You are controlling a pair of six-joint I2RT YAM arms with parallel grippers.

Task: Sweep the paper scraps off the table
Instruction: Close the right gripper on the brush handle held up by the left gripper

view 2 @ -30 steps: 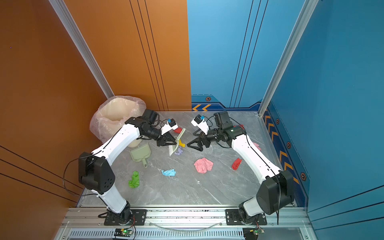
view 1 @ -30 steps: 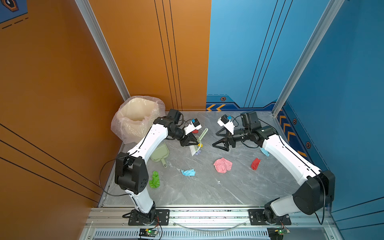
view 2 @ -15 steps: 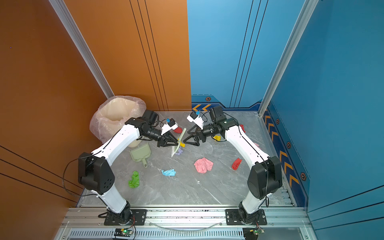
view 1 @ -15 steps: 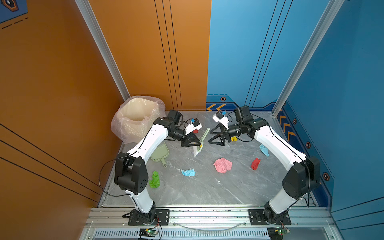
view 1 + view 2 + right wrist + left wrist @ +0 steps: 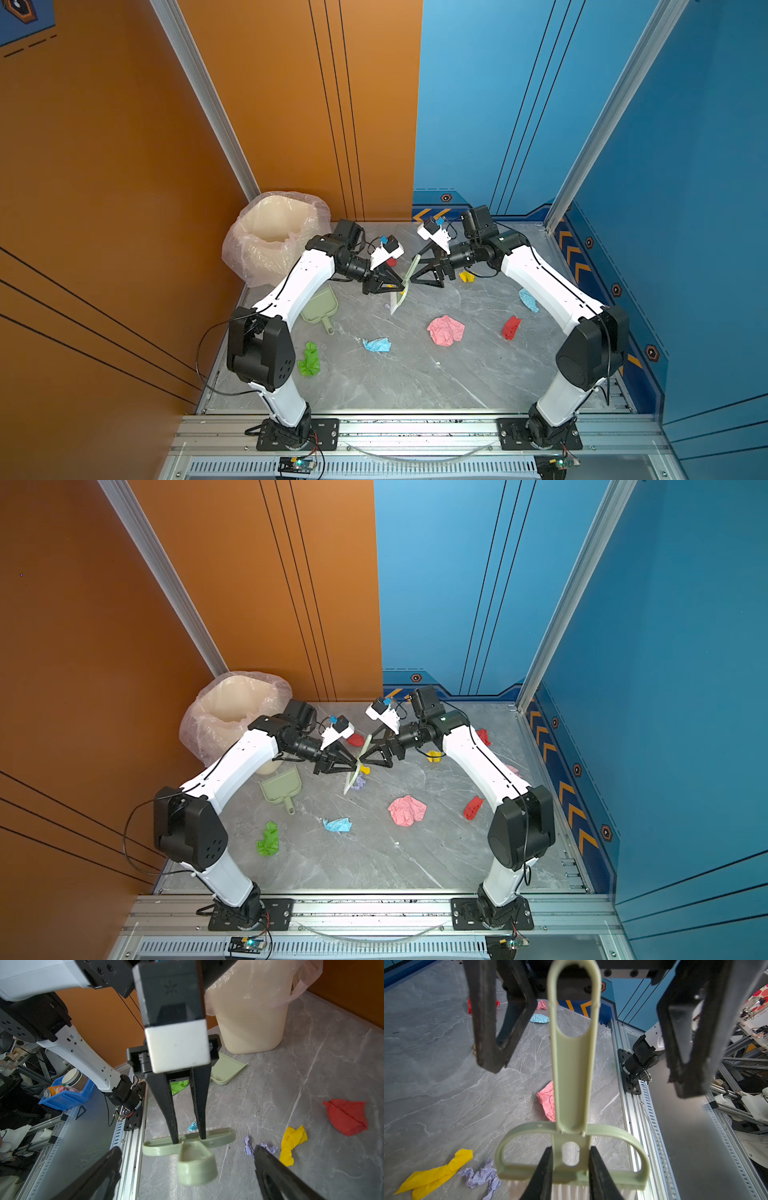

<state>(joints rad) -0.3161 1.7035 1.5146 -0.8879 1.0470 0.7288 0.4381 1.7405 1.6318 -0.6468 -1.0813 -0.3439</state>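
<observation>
The paper scraps [image 5: 407, 810] lie scattered over the grey marble-patterned table [image 5: 395, 386]. A pink wad [image 5: 445, 330] sits mid-table, with a light blue wad [image 5: 377, 345] and a green wad [image 5: 309, 360] to its left and a red wad [image 5: 511, 327] to its right. Farther back, a yellow strip [image 5: 436, 1174] and a lilac wad [image 5: 481, 1176] lie just beside the bristles of the pale green plastic hand brush [image 5: 572, 1088].

The brush hangs tilted, bristles down. The left gripper [image 5: 189, 1138] is pinched tight on its neck just above the bristles. The right gripper [image 5: 415, 270] stands spread wide, one jaw on either side of the looped handle and neither touching it.

This looks like a handover. The right jaws should close squarely on the solid middle of the handle, not on the open loop. The left should let go only once that grip is firm, so the brush does not twist or drop.

A pale green dustpan [image 5: 319, 307] waits to the left, near a cream bin lined with clear plastic [image 5: 274, 232] in the far left corner.
</observation>
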